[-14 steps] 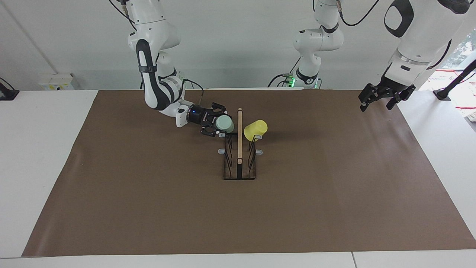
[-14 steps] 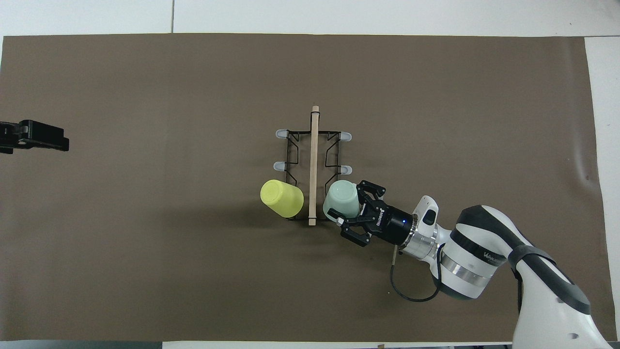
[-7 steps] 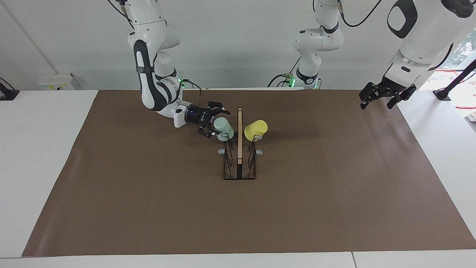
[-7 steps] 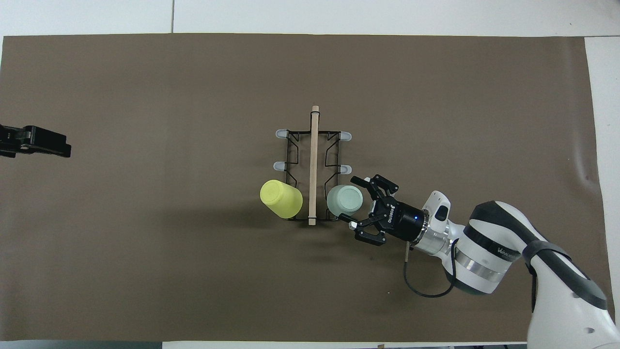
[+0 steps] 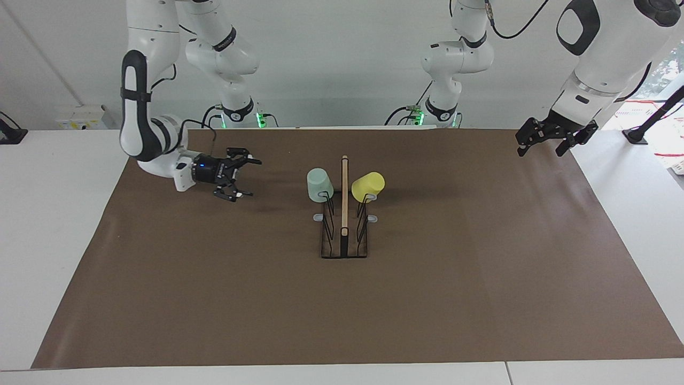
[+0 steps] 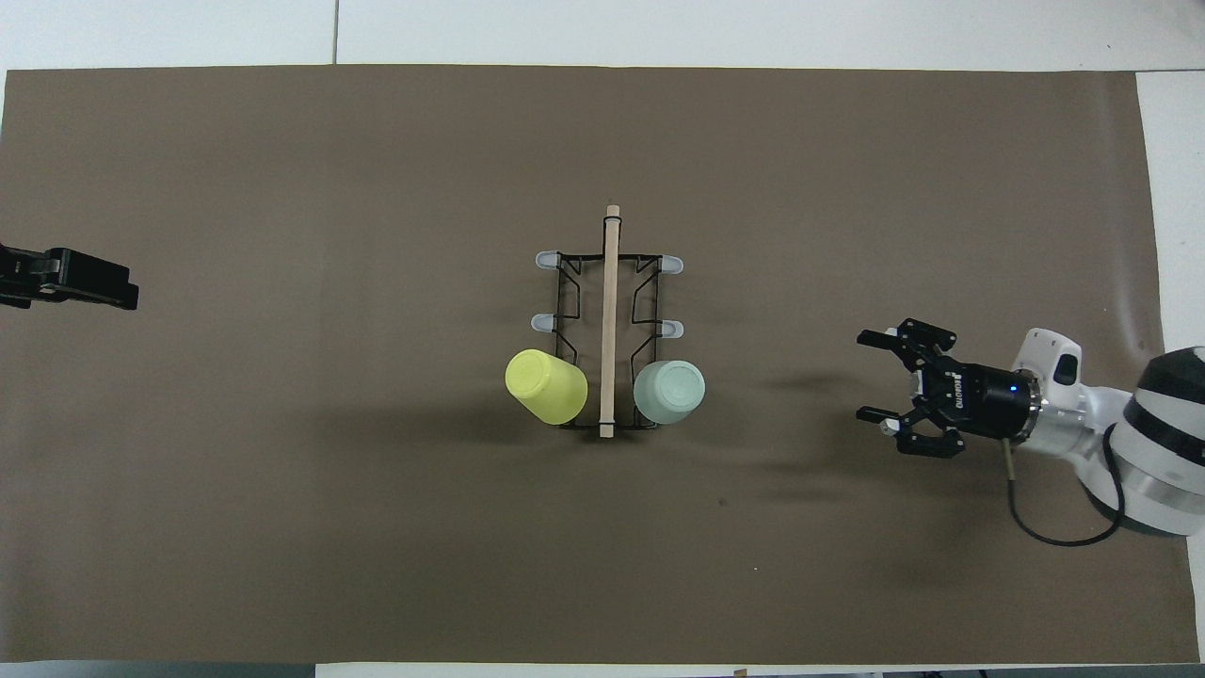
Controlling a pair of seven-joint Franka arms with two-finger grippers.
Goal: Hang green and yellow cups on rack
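Observation:
The black wire rack (image 5: 344, 247) with its wooden bar (image 6: 609, 311) stands mid-table. The mint green cup (image 5: 319, 184) hangs mouth-down on the prong nearest the robots on the right arm's side; it also shows in the overhead view (image 6: 669, 392). The yellow cup (image 5: 367, 184) hangs on the matching prong on the left arm's side, and shows overhead too (image 6: 547, 385). My right gripper (image 5: 247, 178) is open and empty, well clear of the rack, over the mat toward the right arm's end (image 6: 864, 375). My left gripper (image 5: 541, 151) is open and empty, waiting over the mat's edge at the left arm's end (image 6: 113, 287).
A brown mat (image 5: 214, 299) covers most of the white table (image 5: 59, 224). Two more grey-tipped prongs (image 6: 670, 329) on each side of the rack carry nothing.
My right gripper has let go of the green cup and drawn back toward the right arm's end of the table. The green cup stays on its prong. The left arm has hardly moved.

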